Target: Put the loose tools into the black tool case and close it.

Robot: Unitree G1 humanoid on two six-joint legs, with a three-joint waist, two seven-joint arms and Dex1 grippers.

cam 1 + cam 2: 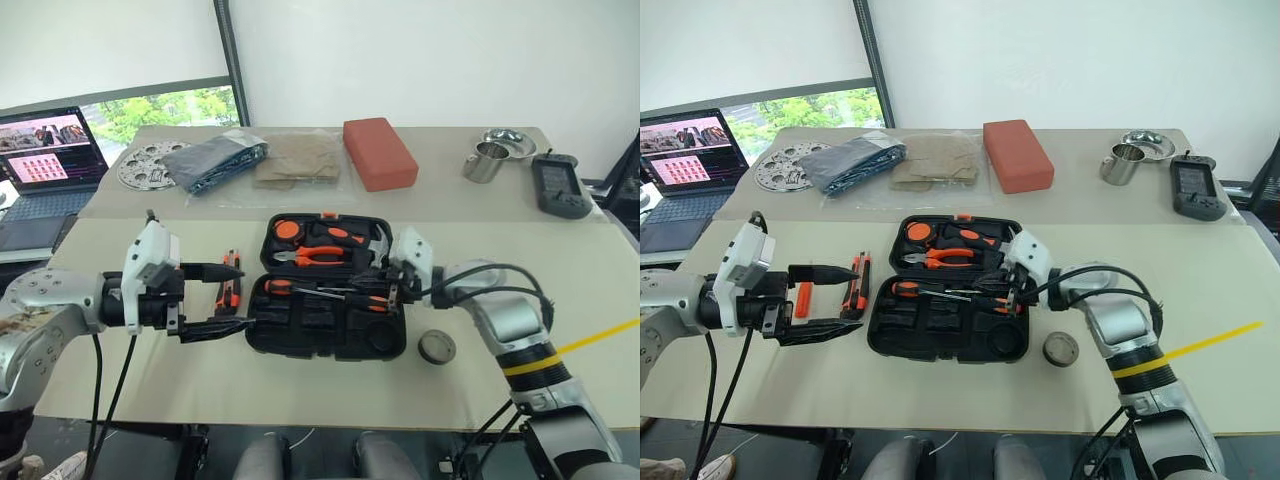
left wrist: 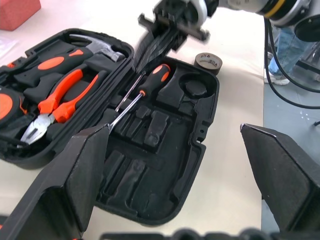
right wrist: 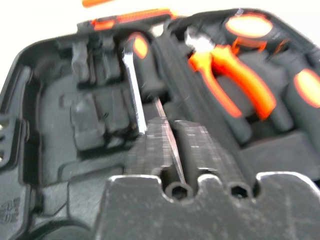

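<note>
Left wrist view: right hand (image 2: 150, 47) pinched shut over the open black tool case (image 2: 200, 145); left hand (image 1: 215, 300) gapes wide beside it.

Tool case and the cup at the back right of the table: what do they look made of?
The tool case looks like matte black moulded plastic: dull surface, rounded corners, shaped tool slots. The cup looks like polished metal, probably steel: bright silvery walls with sharp reflections. Neither can be confirmed by look alone.

A red block (image 1: 379, 152), steel cup (image 1: 485, 162) and laptop (image 1: 48, 150) sit on the far table.
</note>
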